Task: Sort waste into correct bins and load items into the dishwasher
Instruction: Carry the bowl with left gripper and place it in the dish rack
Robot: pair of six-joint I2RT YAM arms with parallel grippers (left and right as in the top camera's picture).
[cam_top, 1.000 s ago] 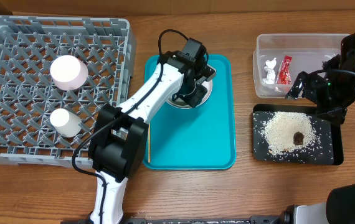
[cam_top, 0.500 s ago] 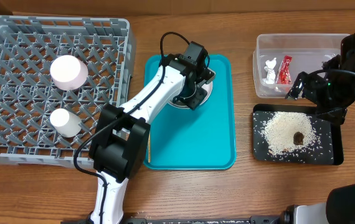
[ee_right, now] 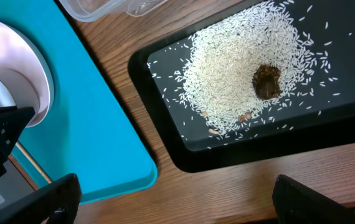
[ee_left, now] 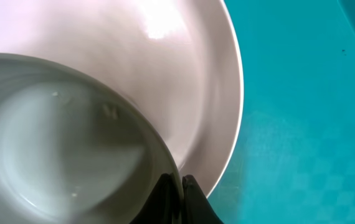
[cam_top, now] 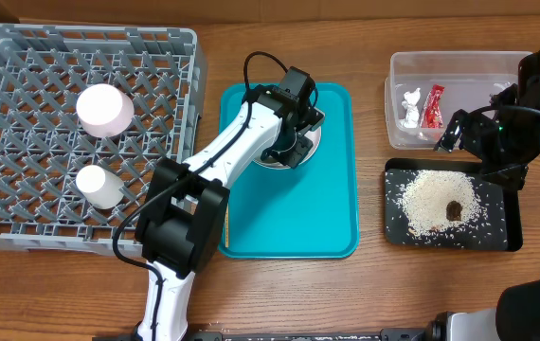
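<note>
Left gripper (ee_left: 177,196) looks clamped on rim of grey bowl (ee_left: 59,149), which sits in white plate (ee_left: 184,74) on teal tray (ee_left: 302,124). Rack (cam_top: 24,189) lies left of bowl, on left arm's side. Right gripper (ee_right: 180,199) fingers wide apart over black tray (ee_right: 165,124), well off

Legible text, labels, brands, numbers, signs: none in any view.
Red snack wrapper (cam_top: 432,105): printing, if any, is too small to read in the overhead view.
</note>
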